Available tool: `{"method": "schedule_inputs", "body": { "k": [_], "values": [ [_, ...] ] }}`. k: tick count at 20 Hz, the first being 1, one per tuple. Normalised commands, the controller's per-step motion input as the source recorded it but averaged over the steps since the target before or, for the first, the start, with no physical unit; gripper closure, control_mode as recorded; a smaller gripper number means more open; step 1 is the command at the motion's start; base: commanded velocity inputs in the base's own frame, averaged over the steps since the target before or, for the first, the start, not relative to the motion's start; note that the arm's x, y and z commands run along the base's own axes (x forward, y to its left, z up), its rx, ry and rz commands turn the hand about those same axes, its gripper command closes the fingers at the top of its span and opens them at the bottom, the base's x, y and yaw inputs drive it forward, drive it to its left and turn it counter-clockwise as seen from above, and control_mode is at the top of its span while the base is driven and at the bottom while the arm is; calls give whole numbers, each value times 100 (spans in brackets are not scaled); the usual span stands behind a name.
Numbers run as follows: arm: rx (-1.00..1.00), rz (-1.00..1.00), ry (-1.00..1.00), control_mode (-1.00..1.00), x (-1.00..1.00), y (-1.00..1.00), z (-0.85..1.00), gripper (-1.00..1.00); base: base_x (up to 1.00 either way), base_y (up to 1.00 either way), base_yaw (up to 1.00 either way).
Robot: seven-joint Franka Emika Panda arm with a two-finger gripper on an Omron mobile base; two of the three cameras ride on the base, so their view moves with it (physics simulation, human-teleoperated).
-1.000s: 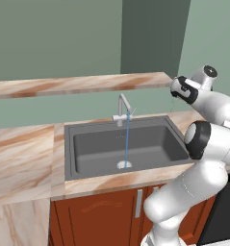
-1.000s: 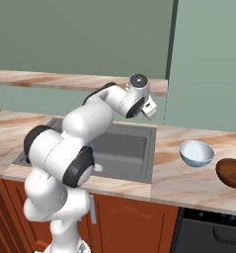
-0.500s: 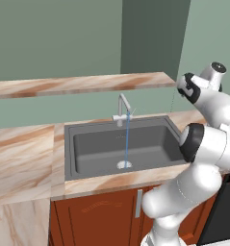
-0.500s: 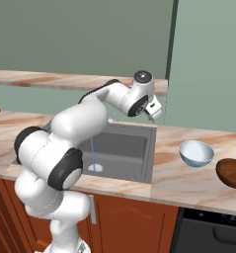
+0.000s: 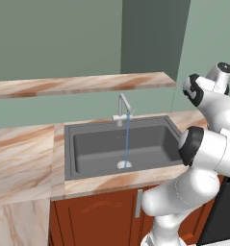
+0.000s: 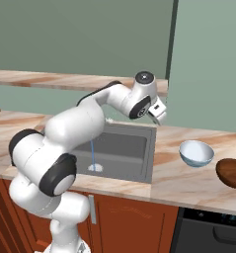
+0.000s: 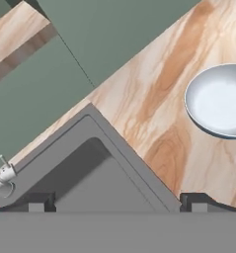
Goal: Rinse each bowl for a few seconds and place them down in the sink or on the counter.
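Tool [image 7: 114, 202] open, empty, poised above the sink's [image 6: 134, 148] right rim. Faucet [image 5: 122, 106] running, thin stream hitting the drain [image 5: 124, 165]. Pale blue-grey bowl [image 6: 196, 153] upright on counter [image 6: 188, 180] right of sink; dark brown bowl [image 6: 231, 173] just beyond.

The arm has swung rightward, carrying the fingers [image 6: 162, 118] above the sink's right rim toward the pale bowl [image 6: 196, 152].

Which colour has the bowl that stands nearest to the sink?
Pale blue-grey bowl, lighter inside; right base view shows it best.
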Motion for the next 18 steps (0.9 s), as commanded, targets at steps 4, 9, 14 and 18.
{"method": "schedule_inputs", "body": {
  "k": [4,9,14,18],
  "values": [
    [-11,6,4,-100,-12,-18,-14,-100,0,0,0],
    [-12,8,3,-100,-10,-19,-12,-100,0,0,0],
    [-12,9,4,-100,-8,-21,-8,-100,0,0,0],
    [-11,9,8,-100,-6,-19,-10,-100,0,0,0]
  ]
}}
